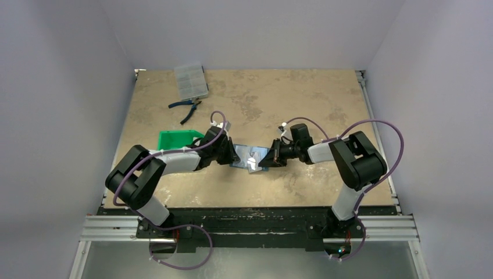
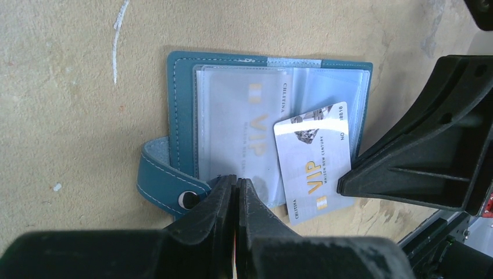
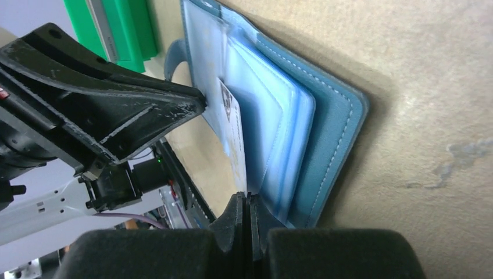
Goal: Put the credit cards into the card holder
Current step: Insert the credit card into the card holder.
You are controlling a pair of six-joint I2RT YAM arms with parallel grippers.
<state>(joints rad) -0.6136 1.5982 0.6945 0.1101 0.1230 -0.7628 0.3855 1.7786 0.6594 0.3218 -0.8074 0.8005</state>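
Sleeves of clear, glossy plastic fan out inside the teal-blue, white-stitched folding card holder. It lies open and flat on the mottled tan bench between the two arms. Its rounded clasp tab, carrying a small snap, sticks out from the cover's edge. A thin, pale grey-white sleeved card sits inside the front pocket, its gold "VIP" lettering dulled by the film. A loose card of the same pale, shiny plastic lies tilted on top of the sleeves. It is in no pocket, and one end reaches past the holder's edge over the bench.

The left gripper has black, angular fingers pressed together, tips on the near edge of the front sleeve just beside the tab. Whether they pinch the film cannot be told. The right gripper has its fingers together as well, clamped on the overhanging corner of the loose card, which runs edge-on into their seam.

A green plastic tray stands beside the left arm. At the far side lie a clear compartment box and blue-handled pliers; the box's contents are too small to make out.
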